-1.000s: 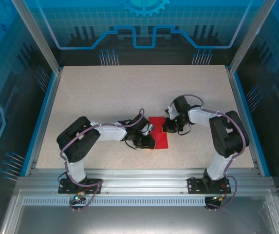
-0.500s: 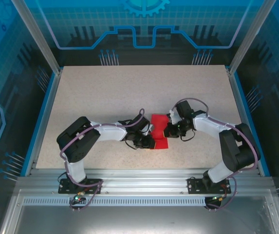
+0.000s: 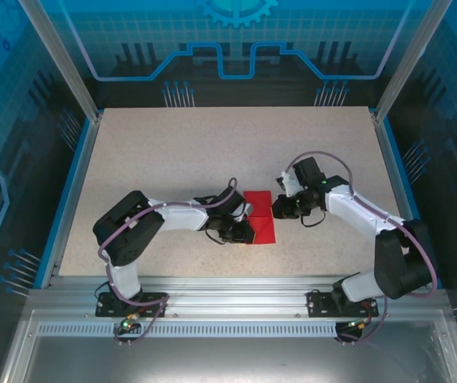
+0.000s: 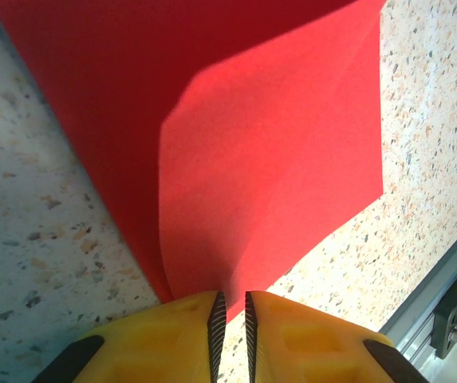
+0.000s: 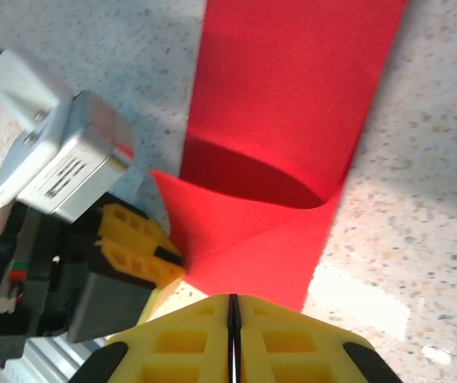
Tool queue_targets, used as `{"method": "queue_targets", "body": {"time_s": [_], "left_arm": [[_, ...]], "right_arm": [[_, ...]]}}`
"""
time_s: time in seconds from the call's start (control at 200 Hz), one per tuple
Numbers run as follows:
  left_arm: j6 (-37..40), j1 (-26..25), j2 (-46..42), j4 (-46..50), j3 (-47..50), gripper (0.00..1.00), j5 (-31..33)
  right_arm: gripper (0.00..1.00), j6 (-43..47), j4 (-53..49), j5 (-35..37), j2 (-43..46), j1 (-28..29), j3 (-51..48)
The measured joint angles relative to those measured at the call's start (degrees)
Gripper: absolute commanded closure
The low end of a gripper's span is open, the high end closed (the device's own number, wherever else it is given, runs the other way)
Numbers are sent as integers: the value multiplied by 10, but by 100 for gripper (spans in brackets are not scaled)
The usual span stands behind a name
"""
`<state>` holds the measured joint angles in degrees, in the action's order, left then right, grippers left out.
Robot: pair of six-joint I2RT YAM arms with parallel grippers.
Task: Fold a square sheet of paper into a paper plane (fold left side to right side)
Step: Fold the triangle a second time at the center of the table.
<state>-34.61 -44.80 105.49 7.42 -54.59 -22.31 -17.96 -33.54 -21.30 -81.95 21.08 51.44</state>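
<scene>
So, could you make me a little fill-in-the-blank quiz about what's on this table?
The square sheet of paper on the table is ___ in colour.
The left gripper is slightly open at the corner of the ___.
From above, the sheet lies ___ the left gripper and the right gripper.
Missing words: red; paper; between.

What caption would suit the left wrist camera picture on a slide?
Left claw slightly open at the corner of the red paper on a speckled table.

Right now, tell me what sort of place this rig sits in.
Probably a robotics lab or demo cell: a speckled table framed by aluminium rails, with blue circuit-patterned panels enclosing it.
</scene>
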Motion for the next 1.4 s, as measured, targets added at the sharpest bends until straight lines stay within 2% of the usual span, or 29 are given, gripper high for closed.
{"method": "queue_targets", "body": {"time_s": [0.1, 0.28, 0.805, 1.065, 1.396], "left_arm": [[0, 0, 0, 0, 0, 79, 0], [0, -1, 0, 0, 0, 80, 2], [0, -1, 0, 7, -1, 81, 6], [0, -2, 0, 13, -4, 81, 11], [0, -3, 0, 13, -4, 81, 11]], "right_arm": [[92, -13, 30, -27, -8, 28, -28], [93, -45, 72, -54, -77, 71, -47], [94, -44, 92, -46, -189, 75, 9], [95, -22, 71, -41, -202, 61, 24], [94, 10, 50, -28, -204, -3, 38]]}}
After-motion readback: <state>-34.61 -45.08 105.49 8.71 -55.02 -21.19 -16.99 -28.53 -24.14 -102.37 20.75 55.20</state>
